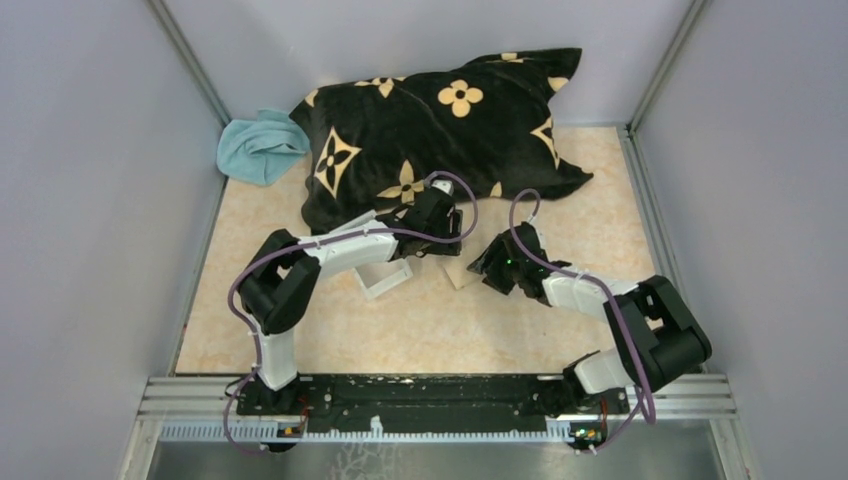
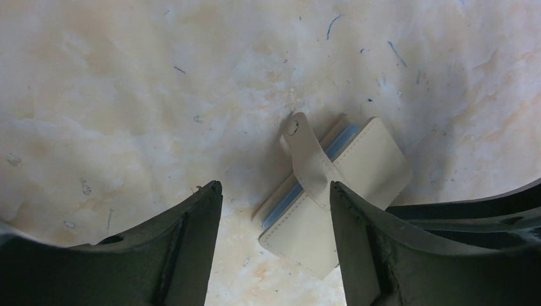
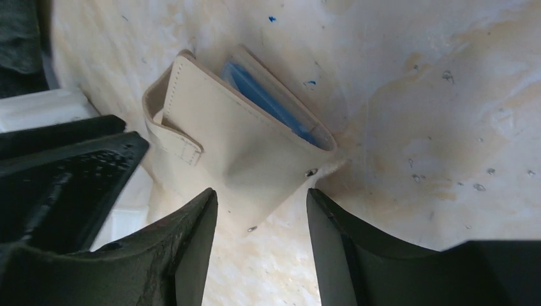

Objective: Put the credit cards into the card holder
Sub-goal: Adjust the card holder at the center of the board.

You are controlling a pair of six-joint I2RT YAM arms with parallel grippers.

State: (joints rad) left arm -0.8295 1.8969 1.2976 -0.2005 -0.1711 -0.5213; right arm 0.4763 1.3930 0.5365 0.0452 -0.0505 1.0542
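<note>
card holder (image 3: 236, 146), folded on the desk (image 2: 127, 95), likely light and pliant, blue credit card (image 3: 268, 99) inside; pinch across edges. left fingers (image 2: 182, 255), right fingers (image 3: 185, 255): released.

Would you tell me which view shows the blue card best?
Right wrist: the blue card shows broadly, tucked inside the folded wallet. Left wrist shows only a thin blue edge; from the top it cannot be seen.

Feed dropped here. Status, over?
Left gripper, right gripper open over wallet. Wallet folded, blue card inside, tab loose. Tray beside, not blocking.
</note>
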